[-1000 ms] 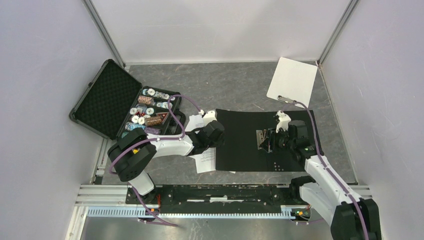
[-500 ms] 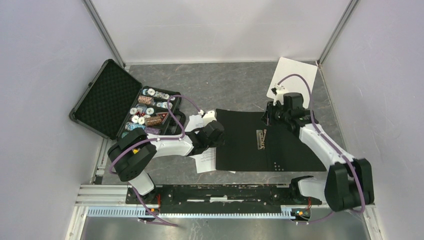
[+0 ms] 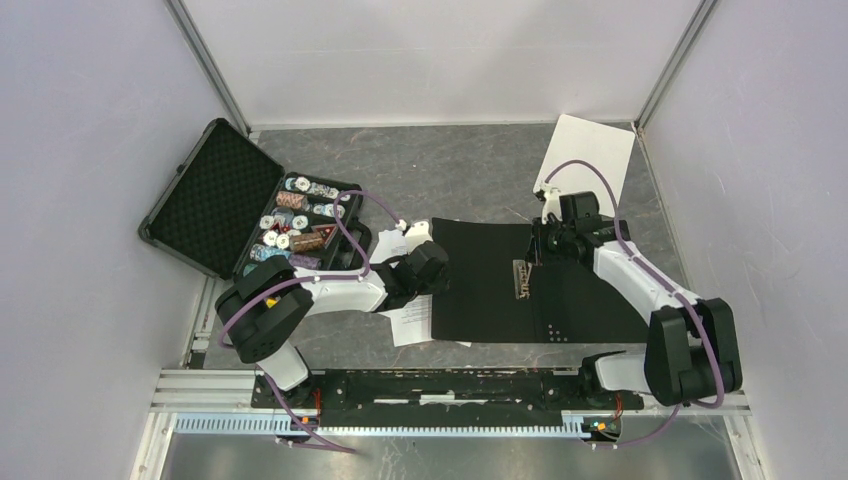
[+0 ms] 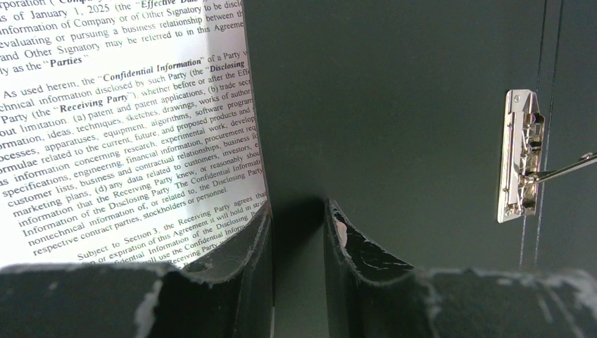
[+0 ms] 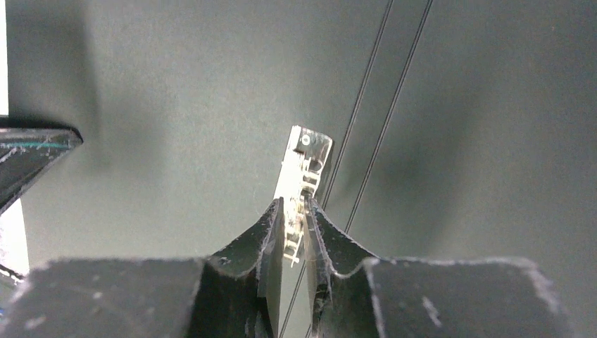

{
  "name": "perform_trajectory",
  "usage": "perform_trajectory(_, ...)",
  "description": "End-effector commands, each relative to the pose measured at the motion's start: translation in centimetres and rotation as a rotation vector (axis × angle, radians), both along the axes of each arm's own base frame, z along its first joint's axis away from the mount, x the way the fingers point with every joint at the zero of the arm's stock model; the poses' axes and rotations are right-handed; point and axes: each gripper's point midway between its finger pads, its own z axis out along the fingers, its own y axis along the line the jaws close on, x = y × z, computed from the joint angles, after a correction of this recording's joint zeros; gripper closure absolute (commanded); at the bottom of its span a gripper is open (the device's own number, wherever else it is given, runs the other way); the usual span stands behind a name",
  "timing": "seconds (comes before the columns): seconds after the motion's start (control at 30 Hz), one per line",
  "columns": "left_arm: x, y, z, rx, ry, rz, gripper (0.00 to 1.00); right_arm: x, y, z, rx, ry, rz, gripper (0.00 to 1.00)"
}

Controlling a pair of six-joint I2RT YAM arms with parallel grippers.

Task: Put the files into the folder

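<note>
Change, right arm: within the last second it has shifted a little towards the far side of the folder (image 3: 480, 290), and it now reaches down onto the spine from there.

Right tool (image 5: 294, 211): fingers drawn in narrow on either side of the metal clip (image 5: 304, 162), which stands between them in the right wrist view. Whether the clip is lifted off the black lining cannot be told.

Left arm: unchanged over the same second.

Left tool (image 4: 297, 211): down at the folder's left edge, one finger on the printed sheets and the other on the black lining. The gap is narrow and nothing is seen between the fingers.

Files (image 3: 405, 325): loose printed sheets on the surface (image 3: 450, 170) along the folder's left edge, partly under the left arm and not yet inside. Which lies over which at that edge is unclear.

Folder: open flat, black side up, in the middle of the surface.

Bystanders: white clipboard (image 3: 587, 160) at the far right, just beyond the folder. Open case of chips (image 3: 250, 215) at the far left.

Reading: the regrasp from the far side probably prepares the clip to be raised so that sheets can slide beneath it. The filing itself has not begun, and the sheets still need to go across onto the lining and under the clip.
</note>
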Motion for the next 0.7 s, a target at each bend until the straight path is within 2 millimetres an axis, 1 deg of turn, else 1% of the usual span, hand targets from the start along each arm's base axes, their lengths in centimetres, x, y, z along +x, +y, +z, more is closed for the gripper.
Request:
perform_trajectory(0.0,0.1,2.9,-2.0,0.139,0.007,0.061,0.98,-2.6,-0.7,0.2,-0.033,0.012,0.005,0.79)
perform_trajectory(0.13,0.1,2.7,-2.0,0.135,0.011,0.058,0.98,-4.9,-0.9,-0.4,-0.027,0.014,-0.008,0.81)
perform_trajectory(0.2,0.2,2.6,-1.9,0.135,0.011,0.055,0.98,-5.8,-0.5,-0.4,-0.005,-0.008,0.000,0.80)
perform_trajectory(0.27,0.2,2.5,-1.8,0.131,0.009,0.053,0.98,-6.2,0.0,-0.1,0.028,-0.034,0.009,0.80)
perform_trajectory(0.3,0.2,2.6,-1.9,0.131,0.009,0.052,0.98,-5.7,-0.3,0.4,0.025,-0.063,-0.019,0.76)
perform_trajectory(0.33,0.1,2.6,-1.9,0.127,0.007,0.052,0.98,-4.9,-0.4,1.1,0.031,-0.104,-0.048,0.69)
perform_trajectory(0.37,0.1,2.5,-1.9,0.122,0.006,0.053,0.98,-4.0,-0.4,2.0,0.044,-0.156,-0.075,0.64)
perform_trajectory(0.43,-0.1,2.6,-2.1,0.119,0.014,0.046,0.98,-2.1,0.3,3.9,0.102,-0.257,-0.080,0.54)
perform_trajectory(0.47,0.1,2.1,-1.8,0.094,0.001,0.042,0.98,-1.4,1.1,4.8,0.135,-0.300,-0.044,0.48)
perform_trajectory(0.5,0.1,2.1,-1.8,0.091,0.001,0.039,0.98,-0.8,1.4,5.3,0.149,-0.322,-0.020,0.41)
perform_trajectory(0.53,0.1,2.1,-1.8,0.094,0.001,0.037,0.98,-0.4,1.6,5.4,0.155,-0.322,0.004,0.35)
perform_trajectory(0.57,0.1,2.1,-1.8,0.097,0.000,0.037,0.98,0.0,1.5,5.4,0.153,-0.322,0.018,0.32)
perform_trajectory(0.6,0.2,2.2,-1.9,0.098,0.002,0.038,0.98,0.3,1.4,5.0,0.153,-0.314,0.029,0.29)
perform_trajectory(0.67,0.3,2.3,-1.9,0.092,0.009,0.041,0.98,0.7,0.8,4.1,0.182,-0.302,0.033,0.26)
